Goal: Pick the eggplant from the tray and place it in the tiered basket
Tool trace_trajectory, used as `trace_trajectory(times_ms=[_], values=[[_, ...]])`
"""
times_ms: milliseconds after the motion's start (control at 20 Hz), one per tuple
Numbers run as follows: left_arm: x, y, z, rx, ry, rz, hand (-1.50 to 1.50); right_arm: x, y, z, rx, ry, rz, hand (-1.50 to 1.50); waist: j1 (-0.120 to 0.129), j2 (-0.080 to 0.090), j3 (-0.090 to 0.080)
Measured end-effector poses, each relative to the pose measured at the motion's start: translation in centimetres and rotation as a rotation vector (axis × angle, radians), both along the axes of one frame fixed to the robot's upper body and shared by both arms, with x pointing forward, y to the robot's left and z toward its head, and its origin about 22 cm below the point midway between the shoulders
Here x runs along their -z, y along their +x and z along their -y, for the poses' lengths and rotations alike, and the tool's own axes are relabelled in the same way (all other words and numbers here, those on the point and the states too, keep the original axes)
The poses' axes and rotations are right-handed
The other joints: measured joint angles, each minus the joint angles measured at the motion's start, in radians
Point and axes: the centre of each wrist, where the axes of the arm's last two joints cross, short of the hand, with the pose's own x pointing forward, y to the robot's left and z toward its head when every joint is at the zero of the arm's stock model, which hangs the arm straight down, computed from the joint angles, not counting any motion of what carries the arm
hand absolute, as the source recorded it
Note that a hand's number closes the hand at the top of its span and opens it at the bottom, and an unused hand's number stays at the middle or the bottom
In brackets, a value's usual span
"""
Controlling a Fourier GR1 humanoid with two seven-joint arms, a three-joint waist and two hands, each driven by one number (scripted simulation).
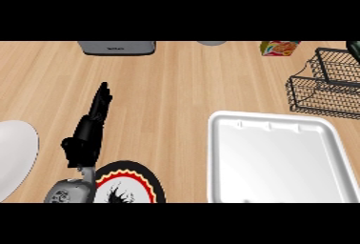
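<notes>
The white tray lies at the lower right of the wooden counter, and nothing shows on its surface. The black wire tiered basket stands at the right edge, just beyond the tray. No eggplant shows anywhere; a small dark shape pokes in at the right edge above the basket, and I cannot tell what it is. My left hand is at the left, fingers straight and pointing away from me, holding nothing. My right hand is out of view.
A grey appliance sits at the far edge, with a colourful box to its right. A white plate is at the left edge. A black, red and yellow patterned plate lies by my left wrist.
</notes>
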Motion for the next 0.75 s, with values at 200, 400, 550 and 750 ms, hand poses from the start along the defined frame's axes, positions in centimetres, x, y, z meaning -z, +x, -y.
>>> trace_trajectory(times_ms=[200,400,550,750], values=[[0.1,0.1,-0.1,-0.012,-0.001,0.002,0.00,-0.4,-3.2,3.5,0.104,0.080,0.064,-1.50,-0.012,-0.003,0.000],[0.4,-0.2,-0.4,-0.027,-0.004,-0.004,0.00,-0.2,-7.7,7.4,0.167,0.175,0.131,-1.50,-0.024,-0.006,0.000],[0.4,0.0,-0.7,-0.036,0.002,-0.003,0.00,0.7,-11.8,10.2,0.178,0.224,0.170,-1.50,-0.033,-0.006,0.000],[0.5,-0.4,-1.3,-0.044,0.001,-0.006,0.00,1.6,-18.3,13.8,0.173,0.257,0.206,-1.50,-0.043,-0.008,0.001]])
